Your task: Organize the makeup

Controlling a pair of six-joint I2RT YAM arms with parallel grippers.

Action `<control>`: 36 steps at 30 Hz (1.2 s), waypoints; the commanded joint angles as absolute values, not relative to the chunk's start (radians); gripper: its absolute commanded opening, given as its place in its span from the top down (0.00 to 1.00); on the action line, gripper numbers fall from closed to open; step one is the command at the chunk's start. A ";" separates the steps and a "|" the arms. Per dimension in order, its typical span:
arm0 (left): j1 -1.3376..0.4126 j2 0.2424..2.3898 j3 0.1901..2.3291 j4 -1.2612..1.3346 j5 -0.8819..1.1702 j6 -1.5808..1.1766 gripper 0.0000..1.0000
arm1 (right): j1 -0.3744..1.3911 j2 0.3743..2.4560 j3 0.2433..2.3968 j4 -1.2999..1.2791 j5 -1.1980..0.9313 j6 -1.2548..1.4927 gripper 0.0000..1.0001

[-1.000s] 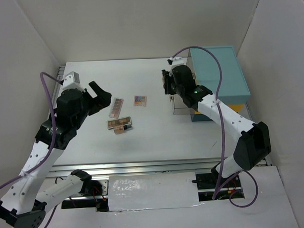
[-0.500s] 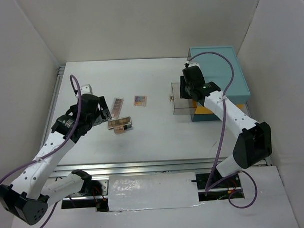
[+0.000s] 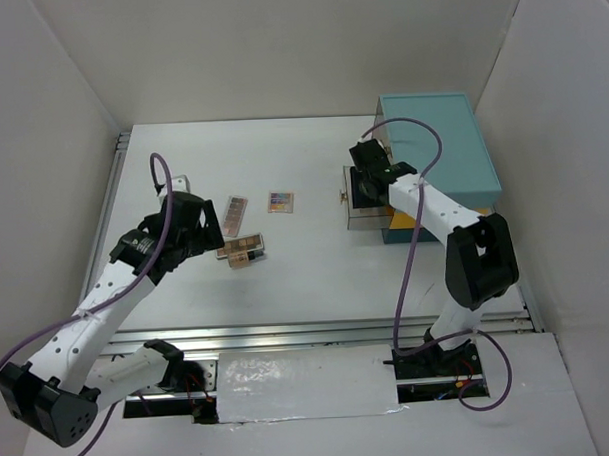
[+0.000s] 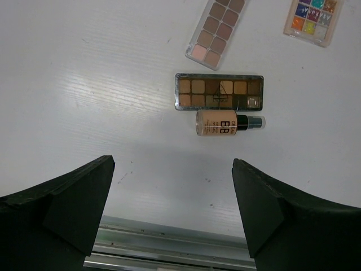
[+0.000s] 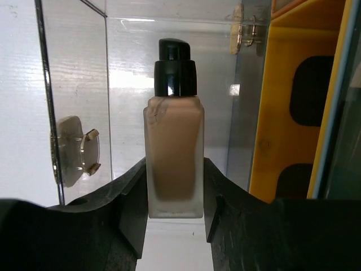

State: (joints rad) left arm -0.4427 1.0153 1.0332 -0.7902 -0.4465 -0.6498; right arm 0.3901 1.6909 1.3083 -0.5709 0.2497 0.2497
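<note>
My right gripper (image 5: 175, 189) is shut on a square foundation bottle (image 5: 174, 152) with beige liquid and a black cap. It holds the bottle nearly flat over a clear acrylic box (image 5: 79, 96). In the top view this gripper (image 3: 366, 191) is over that box (image 3: 356, 221), beside the teal case. My left gripper (image 4: 172, 169) is open and empty, just short of a beige BB tube (image 4: 225, 123) and a brown eyeshadow palette (image 4: 218, 92). A nude palette (image 4: 216, 31) and a colourful palette (image 4: 312, 20) lie beyond them. In the top view the left gripper (image 3: 205, 229) is left of the palettes (image 3: 240, 248).
The big teal case (image 3: 437, 153) stands at the back right. A yellow organiser (image 5: 287, 113) sits right of the clear box. The clear box has a small gold knob (image 3: 342, 196). White walls close in both sides. A metal rail (image 4: 169, 254) runs along the near edge.
My right gripper swung out toward the teal case, then came back over the clear box. My left gripper came down and toward the palettes, staying open.
</note>
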 commanded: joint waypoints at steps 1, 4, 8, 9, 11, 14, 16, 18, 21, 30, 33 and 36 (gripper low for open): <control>-0.442 1.041 1.057 -0.758 -0.416 -0.621 0.01 | 0.393 1.641 1.332 -0.545 0.245 0.255 0.56; -0.442 1.077 1.068 -0.752 -0.393 -0.636 0.01 | 0.396 1.597 1.338 -0.558 0.244 0.258 0.46; -0.443 1.134 1.063 -0.732 -0.367 -0.669 0.01 | 0.393 1.508 1.338 -0.563 0.264 0.261 0.00; -0.443 1.149 1.066 -0.730 -0.361 -0.676 0.01 | 0.393 1.476 1.338 -0.563 0.268 0.259 0.00; -0.443 1.189 1.066 -0.712 -0.356 -0.690 0.01 | 0.394 1.427 1.339 -0.569 0.272 0.267 0.00; -0.443 1.245 1.058 -0.681 -0.347 -0.704 0.01 | 0.408 1.341 1.321 -0.545 0.204 0.287 0.00; -0.442 1.308 1.072 -0.670 -0.327 -0.710 0.01 | 0.420 1.301 1.293 -0.502 0.180 0.293 0.00; -0.445 1.345 1.081 -0.652 -0.310 -0.715 0.01 | 0.437 1.261 1.289 -0.485 0.149 0.296 0.00; -0.457 1.409 1.086 -0.627 -0.296 -0.732 0.01 | 0.472 1.229 1.270 -0.473 0.118 0.299 0.00; -0.535 1.587 1.149 -0.612 -0.376 -0.689 0.01 | 0.567 1.101 1.115 -0.266 -0.201 0.279 0.00; -0.535 1.626 1.149 -0.586 -0.373 -0.641 0.02 | 0.584 1.095 1.097 -0.242 -0.218 0.278 0.00; -0.535 1.631 1.123 -0.546 -0.364 -0.603 0.05 | 0.607 1.098 1.098 -0.242 -0.225 0.275 0.00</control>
